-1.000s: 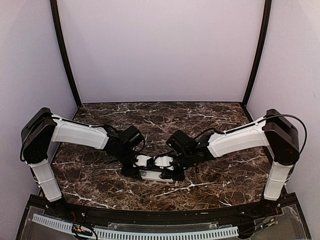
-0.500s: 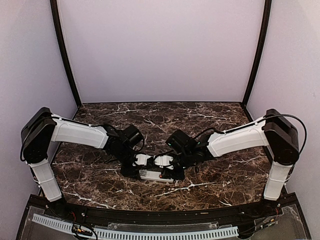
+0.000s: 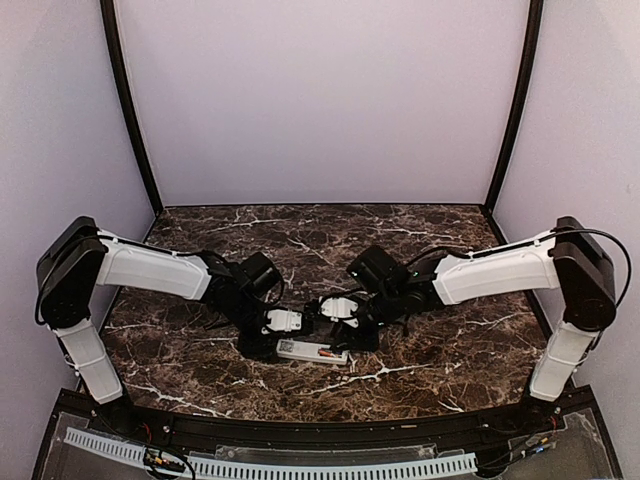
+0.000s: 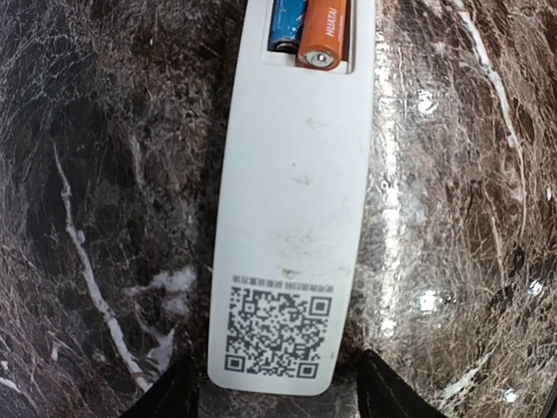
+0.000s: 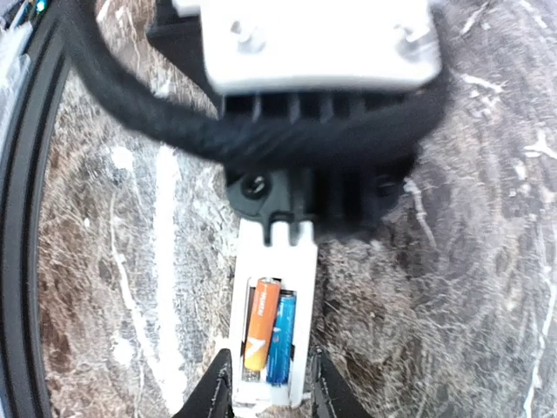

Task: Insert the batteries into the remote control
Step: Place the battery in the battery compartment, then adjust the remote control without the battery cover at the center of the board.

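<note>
The white remote control (image 3: pixel 312 351) lies back up on the marble, between both grippers. Its open recess holds the orange battery (image 5: pixel 260 324) and the blue battery (image 5: pixel 280 340) side by side, the orange one slightly askew. In the left wrist view the remote (image 4: pixel 291 218) shows a QR label, with the orange battery (image 4: pixel 324 30) and the blue battery (image 4: pixel 285 22) at the top. My left gripper (image 4: pixel 277 392) is open and straddles the label end with small gaps. My right gripper (image 5: pixel 271 396) hovers partly open and empty above the recess end.
My left gripper's body and black cable (image 5: pixel 318 43) fill the top of the right wrist view, close over the remote's far end. The black table rim (image 5: pixel 17 218) runs along the left there. Both grippers (image 3: pixel 272 342) (image 3: pixel 350 335) crowd the remote.
My right arm has drawn back up and to the right, lifting its gripper off the remote. The left gripper and the remote have barely moved.
</note>
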Available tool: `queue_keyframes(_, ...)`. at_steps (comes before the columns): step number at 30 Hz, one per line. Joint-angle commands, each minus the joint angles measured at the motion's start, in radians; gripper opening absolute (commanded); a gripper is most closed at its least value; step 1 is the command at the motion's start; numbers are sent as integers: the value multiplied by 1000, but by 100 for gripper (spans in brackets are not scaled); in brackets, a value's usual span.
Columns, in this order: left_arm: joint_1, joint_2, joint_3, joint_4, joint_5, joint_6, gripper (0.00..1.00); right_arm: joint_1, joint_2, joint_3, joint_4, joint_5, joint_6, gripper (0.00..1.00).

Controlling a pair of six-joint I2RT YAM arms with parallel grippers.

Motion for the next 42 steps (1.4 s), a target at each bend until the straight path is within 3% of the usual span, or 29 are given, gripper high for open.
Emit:
queue_keyframes(1, 2, -30, -43, 54, 62, -41, 61, -43, -113, -37, 81, -50, 77, 29)
queue_keyframes(3, 2, -33, -54, 75, 56, -58, 61, -77, -172, -77, 161, -43, 157, 29)
queue_keyframes(7, 2, -35, -56, 85, 51, -57, 61, -184, -284, -238, 460, -40, 475, 28)
queue_keyframes(8, 2, -35, -54, 86, 53, -55, 61, -203, -305, -263, 513, -46, 529, 32)
queue_keyframes(15, 0, -34, -48, 109, 51, -35, 60, -251, -351, -306, 593, -16, 690, 35)
queue_keyframes(23, -42, -23, -42, 85, 70, -67, 51, -253, -417, -314, 470, 8, 766, 35)
queue_keyframes(30, -84, -10, -46, 78, 32, -127, 42, -255, -356, -222, 314, -44, 858, 32)
queue_keyframes(37, -100, -16, -46, 89, -1, -203, 42, -245, -289, -199, 236, -91, 933, 31)
queue_keyframes(42, -111, -31, -49, 99, -31, -333, 45, -203, -243, -157, 138, -24, 945, 29)
